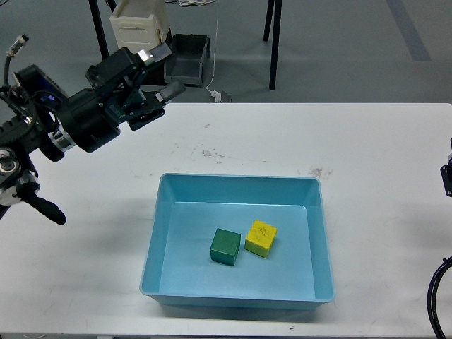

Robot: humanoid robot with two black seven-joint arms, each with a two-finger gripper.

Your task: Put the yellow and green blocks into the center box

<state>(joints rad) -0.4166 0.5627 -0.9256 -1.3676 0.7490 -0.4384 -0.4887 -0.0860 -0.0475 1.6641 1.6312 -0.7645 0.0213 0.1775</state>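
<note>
A green block [226, 246] and a yellow block [260, 238] lie side by side on the floor of the light blue box [321, 233], which sits at the table's middle front. My left gripper [164, 73] is raised well above the table at the far left, away from the box, with its fingers apart and nothing between them. Only part of my right gripper and a black cable loop of that arm [446, 180] show at the right border.
The white table [381, 155] carries only the box. Beyond the table's far edge stand a cream bin [139, 28] and a grey crate [186, 61] on the floor, between black table legs [274, 42].
</note>
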